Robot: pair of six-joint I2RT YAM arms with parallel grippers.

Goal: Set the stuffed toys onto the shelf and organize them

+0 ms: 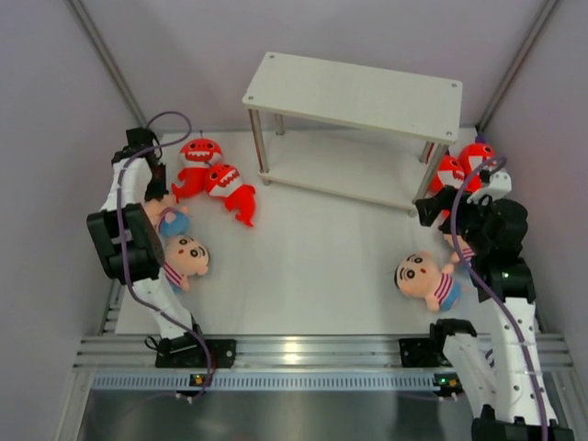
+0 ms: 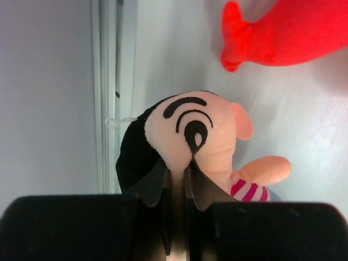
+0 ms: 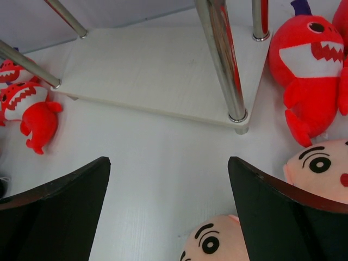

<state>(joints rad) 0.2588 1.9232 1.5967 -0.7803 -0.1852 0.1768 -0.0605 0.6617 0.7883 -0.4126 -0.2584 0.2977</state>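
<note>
In the left wrist view my left gripper point(image 2: 178, 168) is shut on the face of a peach boy doll point(image 2: 190, 130), pinching its plush between the fingers. From above, that doll point(image 1: 172, 221) lies at the table's left edge under the gripper point(image 1: 156, 197), with a second boy doll point(image 1: 186, 258) just nearer. Two red sharks point(image 1: 213, 175) lie beyond them. My right gripper point(image 3: 168, 160) hangs open over bare table, by the shelf's front right corner. A red shark point(image 3: 307, 70) lies by the shelf's leg point(image 3: 223, 65). The white shelf point(image 1: 354, 96) stands at the back with both tiers bare.
The enclosure's grey walls close in on both sides. A metal rail point(image 2: 106, 92) runs along the table's left edge beside the held doll. Two red sharks point(image 1: 464, 165) sit behind the right arm, by the shelf's right legs. Another boy doll point(image 1: 424, 278) lies front right.
</note>
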